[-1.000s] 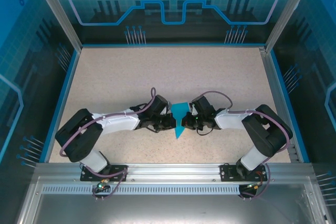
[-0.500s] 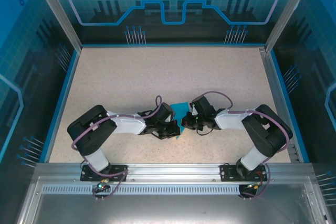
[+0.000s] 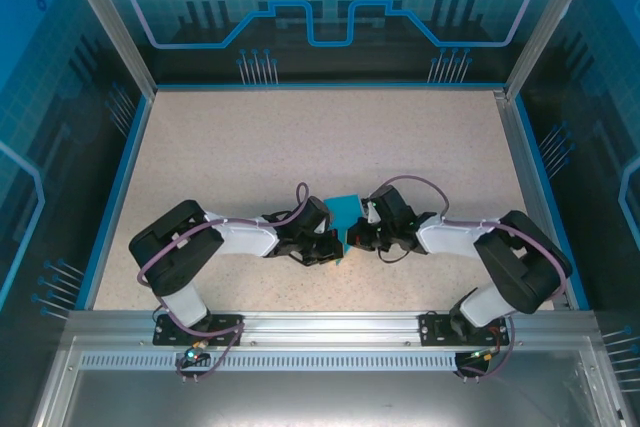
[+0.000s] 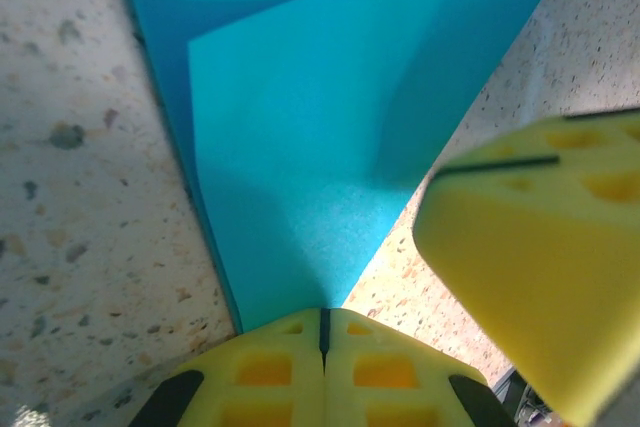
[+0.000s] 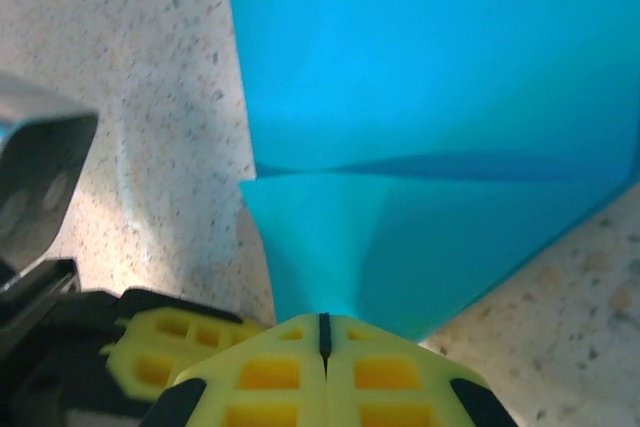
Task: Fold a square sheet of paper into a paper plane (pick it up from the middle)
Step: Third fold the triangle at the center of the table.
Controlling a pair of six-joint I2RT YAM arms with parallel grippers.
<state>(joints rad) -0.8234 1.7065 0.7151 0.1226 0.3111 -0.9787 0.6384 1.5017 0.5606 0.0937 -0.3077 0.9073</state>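
Moved in closer, the left claw [image 3: 333, 250] and the right claw [image 3: 352, 240] each pinch the paper [image 3: 345, 209]. A few folds look made, and the dart shape seems yet to come.

Top camera: we look steeply down from above and behind the arm bases [image 3: 200, 330], far off, with the whole bench [image 3: 250, 137] in frame.

Left wrist camera: we look along the left claw [image 4: 322, 332], very close to the sheet of paper [image 4: 320, 147].

Right wrist camera: likewise along the right claw [image 5: 322, 335], facing the opposite way.

All three views share the sheet of paper and the speckled bench around it, midway along the near edge.
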